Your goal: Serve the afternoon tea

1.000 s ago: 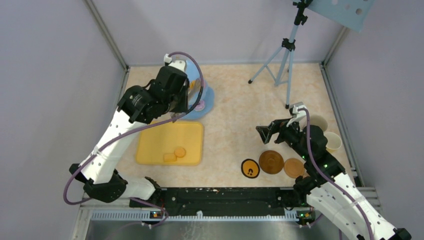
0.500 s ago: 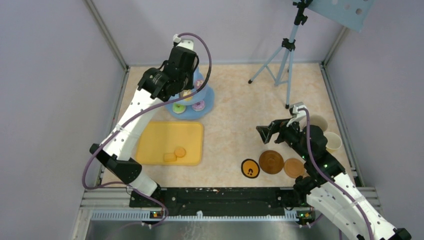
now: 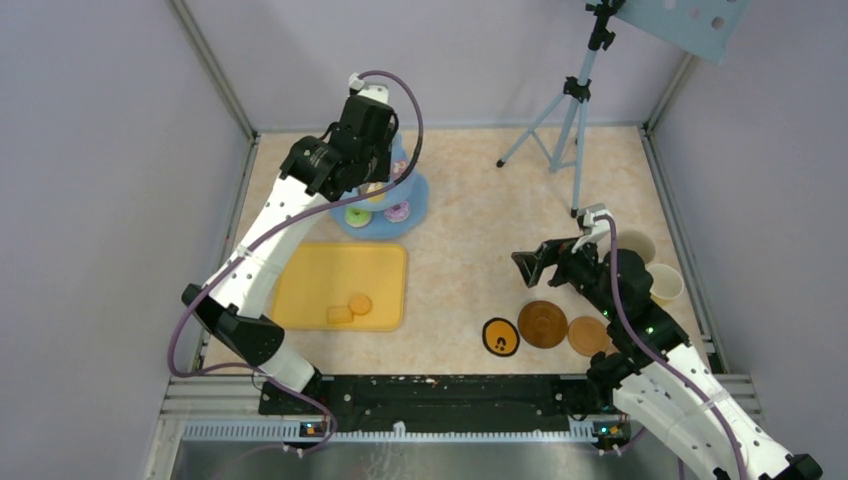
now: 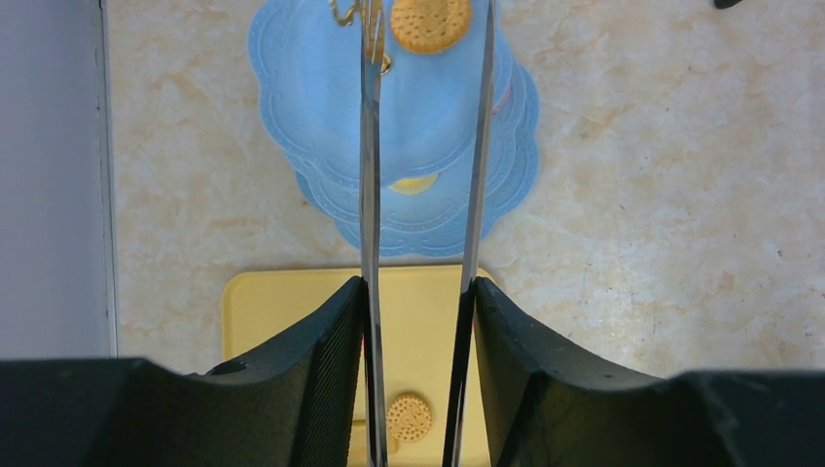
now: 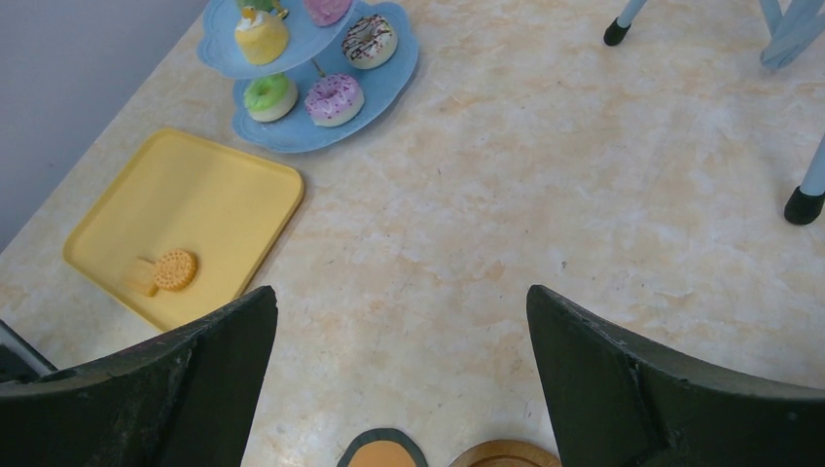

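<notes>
Now, your left pincer (image 4: 416, 287) is pinching the tongs (image 4: 369, 175), one blade under each finger, and those blades run straight out ahead of it over the stand (image 4: 302, 88). A biscuit (image 4: 429, 23) lies flat on the top tier, dead ahead, right between the blade tips. A sliver of blue shows on either side of it, so I judge it set down and let go rather than gripped. It's round, so it points nowhere and has no long axis to mind; the axis that counts is the tongs', wrist to tip. For the next fetch, look the other way: two more biscuits (image 5: 175, 269) sit on the tray (image 4: 282, 302), back beneath your wrist toward the arm's base. So lift clear of the tier and draw back along that same line. Your left arm is by far the nearer one. Your right pincer (image 5: 399, 292) hangs spread wide and empty over the bench (image 5: 545, 195), close to the coasters (image 3: 543, 324) and mugs (image 3: 665, 283), well apart from the stand.
</notes>
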Robot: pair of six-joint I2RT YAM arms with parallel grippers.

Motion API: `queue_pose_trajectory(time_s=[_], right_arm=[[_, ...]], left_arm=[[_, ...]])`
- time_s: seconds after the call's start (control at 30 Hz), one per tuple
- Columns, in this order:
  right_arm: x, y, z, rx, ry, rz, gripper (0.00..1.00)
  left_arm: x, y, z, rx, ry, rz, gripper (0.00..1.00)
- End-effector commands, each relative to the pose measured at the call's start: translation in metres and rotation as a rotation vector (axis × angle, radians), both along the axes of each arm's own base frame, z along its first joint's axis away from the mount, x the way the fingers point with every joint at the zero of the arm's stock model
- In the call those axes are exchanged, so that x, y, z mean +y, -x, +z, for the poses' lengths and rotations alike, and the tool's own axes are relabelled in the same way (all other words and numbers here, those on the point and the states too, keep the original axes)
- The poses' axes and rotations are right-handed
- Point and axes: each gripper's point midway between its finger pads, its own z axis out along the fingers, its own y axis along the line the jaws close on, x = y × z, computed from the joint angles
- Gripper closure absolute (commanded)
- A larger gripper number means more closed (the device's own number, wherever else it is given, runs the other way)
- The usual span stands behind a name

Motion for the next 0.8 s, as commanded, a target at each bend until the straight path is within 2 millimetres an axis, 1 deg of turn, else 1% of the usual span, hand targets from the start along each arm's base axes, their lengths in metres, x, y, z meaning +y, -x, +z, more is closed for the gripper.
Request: queue_pose_trajectory(time_s=[0.0, 0.1, 0.17, 0.27, 0.33, 0.37, 0.4, 0.5, 0.67, 0.77], right_arm=[[0.002, -0.002, 0.014, -0.040, -0.025, 0.001, 0.03], [0.002, -0.001, 0.016, -0.045, -0.027, 0.001, 0.03], [0.002, -0.001, 0.016, -0.044, -0.026, 0.002, 0.03], [0.002, -0.001, 0.017, -0.047, -0.028, 0.003, 0.03], [0.002, -0.001, 0.016, -0.045, -0.028, 0.003, 0.03], [0.003, -0.001, 0.016, -0.047, -0.029, 0.007, 0.03], [0.003, -0.001, 0.015, -0.046, -0.029, 0.011, 0.03], [0.005, 0.000, 0.014, -0.045, -0.031, 0.020, 0.03], [0.008, -0.001, 0.014, -0.046, -0.033, 0.030, 0.03], [0.008, -0.001, 0.015, -0.048, -0.032, 0.033, 0.03]], left_arm=[[-0.004, -0.004, 0.026, -0.074, 0.054, -0.014, 0.48], [-0.003, 0.001, 0.038, -0.079, 0.064, -0.027, 0.47], [-0.001, 0.009, 0.050, -0.086, 0.082, -0.048, 0.48], [0.000, 0.031, 0.077, -0.126, 0.149, -0.107, 0.49], [-0.005, 0.049, 0.086, -0.129, 0.197, -0.178, 0.49], [-0.007, 0.058, 0.084, -0.108, 0.209, -0.207, 0.49], [-0.007, 0.068, 0.077, -0.064, 0.214, -0.230, 0.49], [0.003, 0.092, 0.050, 0.057, 0.189, -0.219, 0.49], [0.022, 0.130, -0.006, 0.275, 0.121, -0.190, 0.47], [0.024, 0.149, -0.040, 0.397, 0.102, -0.204, 0.46]])
